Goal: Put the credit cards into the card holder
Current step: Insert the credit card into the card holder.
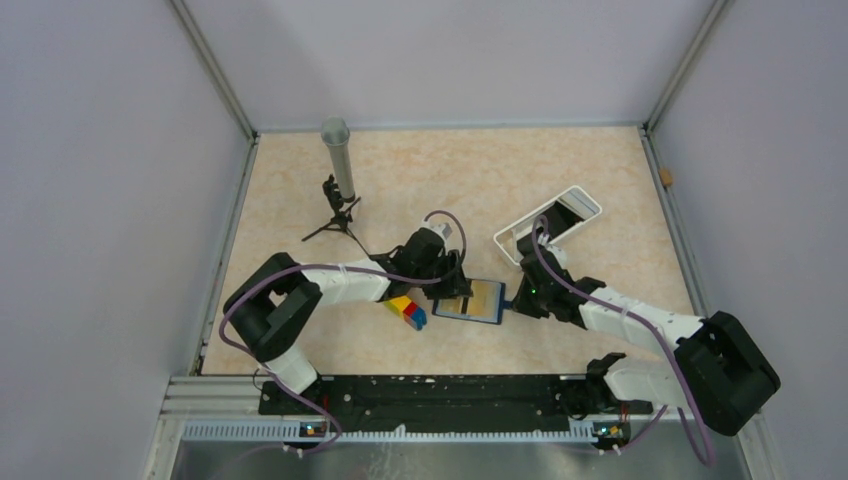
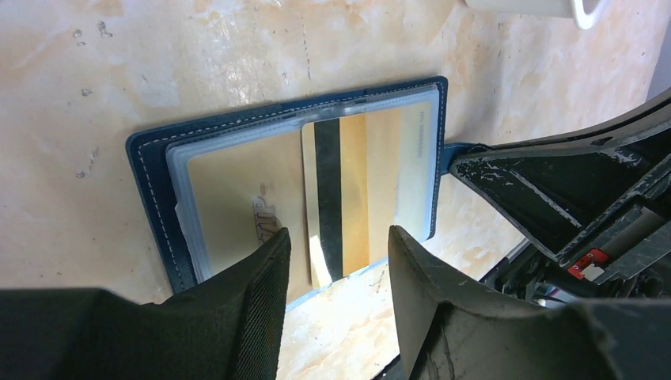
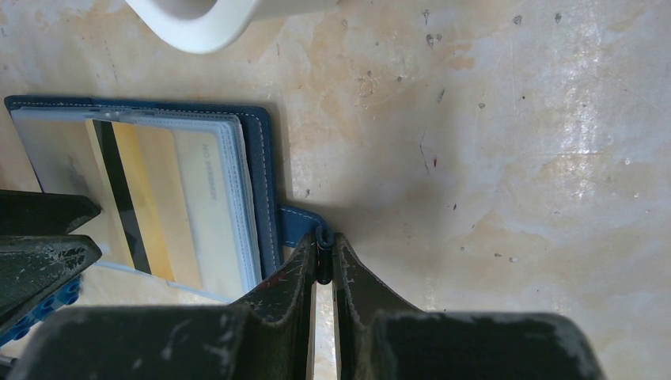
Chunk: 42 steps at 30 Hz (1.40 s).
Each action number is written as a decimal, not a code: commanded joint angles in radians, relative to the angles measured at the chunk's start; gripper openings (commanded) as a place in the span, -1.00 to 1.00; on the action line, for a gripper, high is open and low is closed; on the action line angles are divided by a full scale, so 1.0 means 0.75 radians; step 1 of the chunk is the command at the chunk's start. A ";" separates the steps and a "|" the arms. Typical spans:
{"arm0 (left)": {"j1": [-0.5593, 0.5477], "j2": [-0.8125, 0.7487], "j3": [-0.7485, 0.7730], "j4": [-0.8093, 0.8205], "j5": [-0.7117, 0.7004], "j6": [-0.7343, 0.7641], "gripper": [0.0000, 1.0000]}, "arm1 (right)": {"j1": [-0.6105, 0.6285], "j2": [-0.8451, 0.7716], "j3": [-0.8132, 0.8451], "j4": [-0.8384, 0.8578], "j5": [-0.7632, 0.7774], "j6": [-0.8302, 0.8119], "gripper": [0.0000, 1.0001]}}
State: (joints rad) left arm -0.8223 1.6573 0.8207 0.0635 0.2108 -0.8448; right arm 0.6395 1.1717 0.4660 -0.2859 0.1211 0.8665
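Gold card (image 2: 352,198) partly inside open card holder (image 2: 150,170) on table (image 2: 198,55).
Left gripper (image 2: 339,241) spread, fingers either side of card; right gripper (image 3: 324,245) pinching card holder's tab (image 3: 297,222).

Beige marble-look desk (image 1: 480,180): open navy card holder (image 2: 150,182) dead centre, coloured toy bricks (image 1: 408,311) just left of it, white tray (image 1: 508,238) upper right, small tripod (image 1: 338,215) upper left.
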 commanded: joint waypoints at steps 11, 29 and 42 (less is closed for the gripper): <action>-0.048 0.052 0.086 -0.009 0.057 0.009 -0.03 | 0.013 -0.019 0.018 -0.065 0.055 -0.017 -1.00; -0.106 0.101 0.249 -0.062 0.041 0.052 -0.05 | 0.014 -0.035 -0.002 -0.065 0.055 -0.011 -1.00; -0.108 0.071 0.183 -0.232 -0.204 -0.011 0.15 | 0.014 -0.045 -0.007 -0.065 0.054 -0.010 -1.00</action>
State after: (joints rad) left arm -0.9012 1.7370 0.9752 -0.0837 0.1062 -0.8444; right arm 0.6395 1.1584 0.4656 -0.3088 0.1371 0.8661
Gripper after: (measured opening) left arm 0.571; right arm 0.075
